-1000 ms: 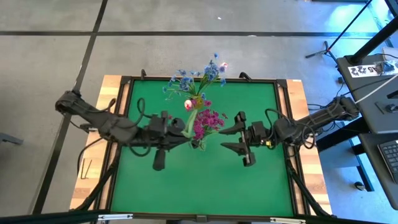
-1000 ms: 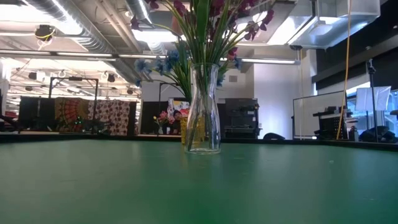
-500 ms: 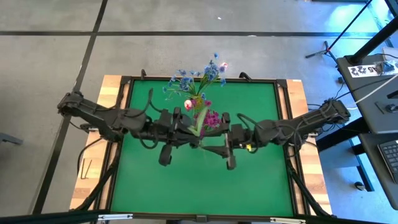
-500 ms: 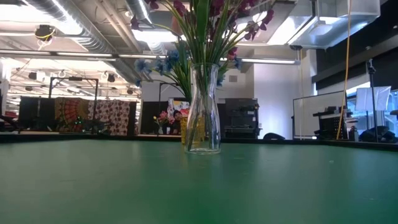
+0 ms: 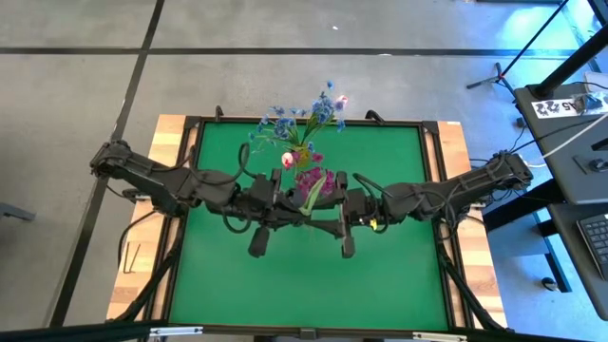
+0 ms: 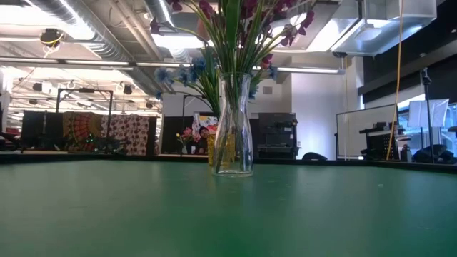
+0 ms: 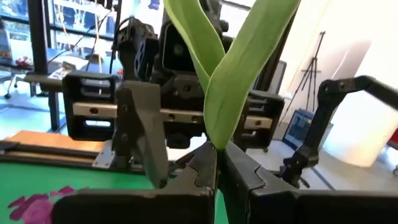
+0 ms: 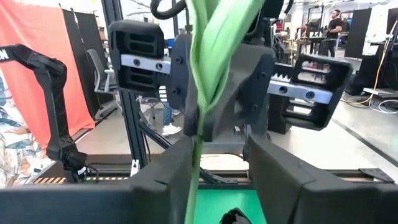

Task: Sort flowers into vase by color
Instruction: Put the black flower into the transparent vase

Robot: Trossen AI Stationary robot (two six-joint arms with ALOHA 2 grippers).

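I have 1 flower stem [image 7: 217, 93] clenched in the left gripper's [image 7: 219, 165] jaws; the right gripper's [image 8: 217, 152] jaws straddle it, unclosed, so next they must clamp.

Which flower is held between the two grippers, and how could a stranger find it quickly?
On the green mat, find the vase near the middle, where both arms meet. The left gripper is shut on a stem with broad light-green leaves. The other flowers stand in the vase; this one is pinched in dark fingers.
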